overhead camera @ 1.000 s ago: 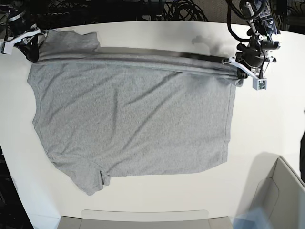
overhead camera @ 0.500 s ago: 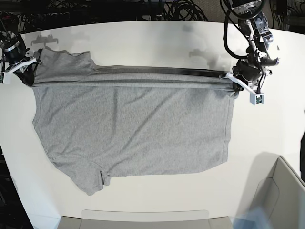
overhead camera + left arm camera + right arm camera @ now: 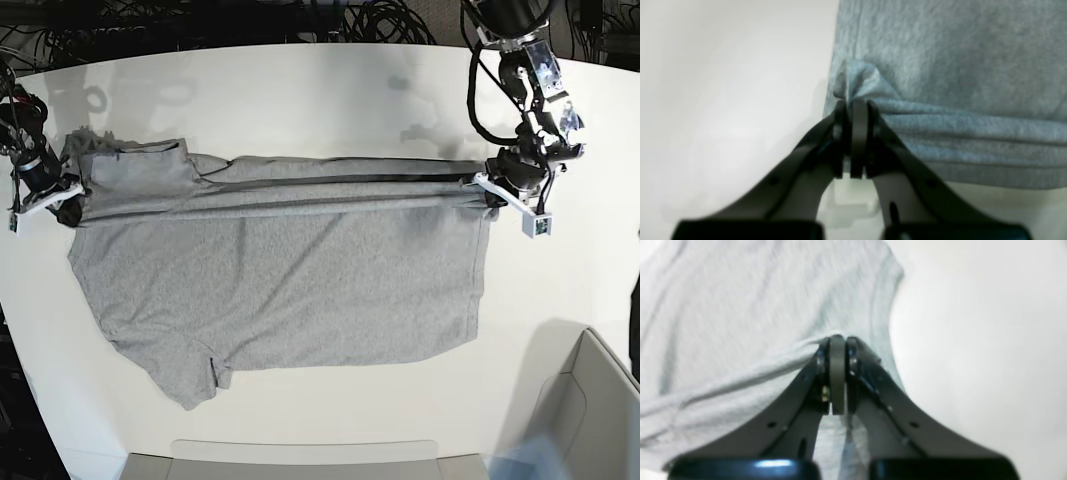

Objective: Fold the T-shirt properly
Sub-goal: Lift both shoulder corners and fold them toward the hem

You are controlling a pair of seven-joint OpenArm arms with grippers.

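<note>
Both ends pinched, far long edge of T-shirt (image 3: 280,280) raised and pulled taut betw. the two arms, rest lay flat on white table (image 3: 330,90), body spread toward the near side. Left gripper (image 3: 853,108) clamped tight on a bunched bit of hem corner, jaws pressed together w/ cloth puckering out past the tips. Right gripper (image 3: 837,340) likewise closed on fabric at the shoulder end, by the sleeve; jaws together, cloth creased into them. In base view left gripper (image 3: 492,190) sat at the bottom-hem end, right gripper (image 3: 62,200) at the collar/sleeve end, a straight ridge of stacked pleats running betw. them. Looked like a lengthwise fold in hand: lifted edge to be carried over toward the near edge. Best done w/ both ends moving in step, same height, tension even so ridge stays straight. Too much pull = lower layer drags across table; too little = sag and wrinkles mid-span. Far sleeve bunched near right end, prob. needs tucking flat under the fold. Release only once edge lies parallel to near side seam.
</note>
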